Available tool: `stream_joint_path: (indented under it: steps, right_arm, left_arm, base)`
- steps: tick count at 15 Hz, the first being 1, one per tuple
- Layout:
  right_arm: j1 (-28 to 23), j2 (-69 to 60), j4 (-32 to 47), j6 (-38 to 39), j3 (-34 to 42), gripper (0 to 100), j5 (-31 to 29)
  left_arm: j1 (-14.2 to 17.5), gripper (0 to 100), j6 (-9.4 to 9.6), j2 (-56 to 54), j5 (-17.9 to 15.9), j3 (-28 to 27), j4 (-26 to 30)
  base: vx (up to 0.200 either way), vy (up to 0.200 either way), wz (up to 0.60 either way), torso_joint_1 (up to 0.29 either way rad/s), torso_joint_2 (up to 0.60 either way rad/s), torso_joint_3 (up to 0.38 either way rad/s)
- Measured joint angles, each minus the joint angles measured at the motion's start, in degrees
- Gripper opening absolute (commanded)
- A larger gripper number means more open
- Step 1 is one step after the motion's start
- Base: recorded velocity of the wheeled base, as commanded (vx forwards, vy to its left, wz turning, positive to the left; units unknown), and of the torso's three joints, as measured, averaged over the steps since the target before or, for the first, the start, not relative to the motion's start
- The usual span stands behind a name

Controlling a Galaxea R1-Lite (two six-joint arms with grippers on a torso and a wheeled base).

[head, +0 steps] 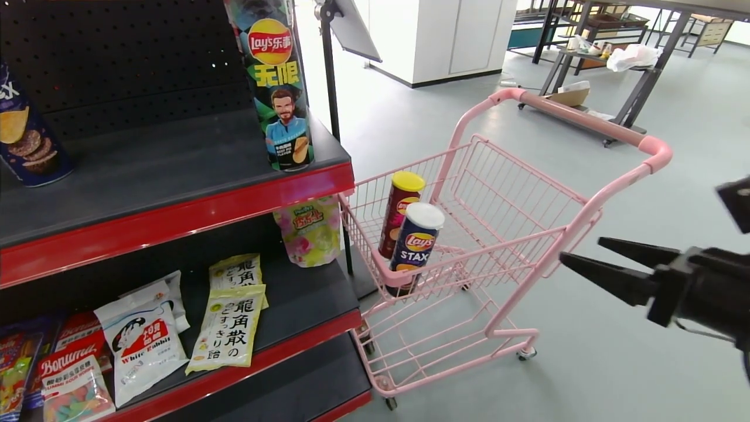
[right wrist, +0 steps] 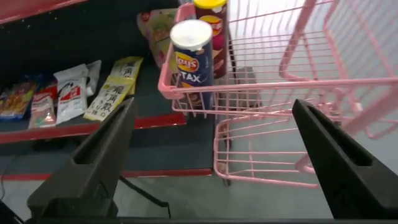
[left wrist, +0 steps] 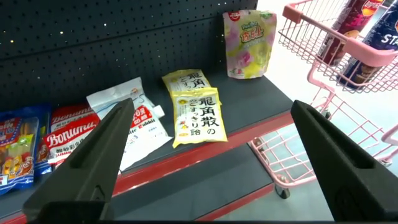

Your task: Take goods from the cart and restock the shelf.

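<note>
Head view first: the pink cart stands just beside the end of the shelf. Two chip cans stand upright in its basket, at the corner nearest the shelf. The blue can with the white lid is in front, and the maroon can with the yellow lid is right behind it; whether they touch, I can't tell. The right gripper hangs on the cart's far side with its fingers apart, aimed at the basket and well apart from both cans. On the upper board there's bare space between the tall green can and a dark-blue can at the left edge.

Over to the left wrist view: the left gripper has its fingers spread wide and holds nothing. It sits in front of the lower board, where yellow sachets, a white bag and a pink-green pouch are stocked.

Now the right wrist view: the blue can sits ahead and off-centre, behind the cart's pink rim.

My read: nothing has been picked up yet, and the step in hand is the right arm's reach for the blue can. To do it well:
- Centre the can between the open fingers before closing in.
- Come in above the rim, not through the wire.
- Grip the body below the lid, not the lid itself.
- Keep the far finger off the maroon can.
- Lift straight up until the base clears the rim, then swing to the shelf. A tall can tips easily if dragged.
</note>
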Motion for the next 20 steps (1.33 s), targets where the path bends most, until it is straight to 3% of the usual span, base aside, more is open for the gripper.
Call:
stream_joint_path:
  steps: [6,20]
  right_arm:
    - [7.14,27.93,-13.21,-0.50,-10.12,100,3.97]
    - [8.06,50.75,-13.90,-0.71,-30.32,100,3.60]
  left_arm:
    - [0.00,100,0.00,0.00,0.00,0.00,0.00]
    - [0.01,100,0.00,0.00,0.00,-0.02,0.00]
  base:
    - [0.000,0.000,0.00,0.000,0.00,0.000]
    - [0.000,0.000,0.00,0.000,0.00,0.000]
